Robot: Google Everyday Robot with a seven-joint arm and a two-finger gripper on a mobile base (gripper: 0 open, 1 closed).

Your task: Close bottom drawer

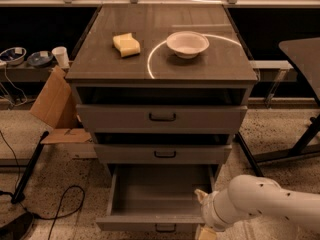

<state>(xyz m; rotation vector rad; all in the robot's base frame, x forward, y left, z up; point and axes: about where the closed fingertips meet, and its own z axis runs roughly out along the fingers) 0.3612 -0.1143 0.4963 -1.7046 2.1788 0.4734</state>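
Note:
The bottom drawer (155,196) of the grey cabinet is pulled far out, showing its deep, empty grey box. Its narrow front with a small dark bar handle (165,228) is at the bottom edge of the view. My gripper (202,214) is at the drawer's front right corner on a thick white arm (265,201) coming in from the lower right. It is open, with one pale fingertip (200,195) just inside the drawer box and the other (205,232) in front of the drawer face. It holds nothing.
The mid drawer (162,154) and top drawer (161,117) stand slightly open. On the cabinet top (210,64) are a yellow sponge (126,44) and a white bowl (187,43). Cardboard (52,104) and cables lie left; a table leg (305,139) stands right.

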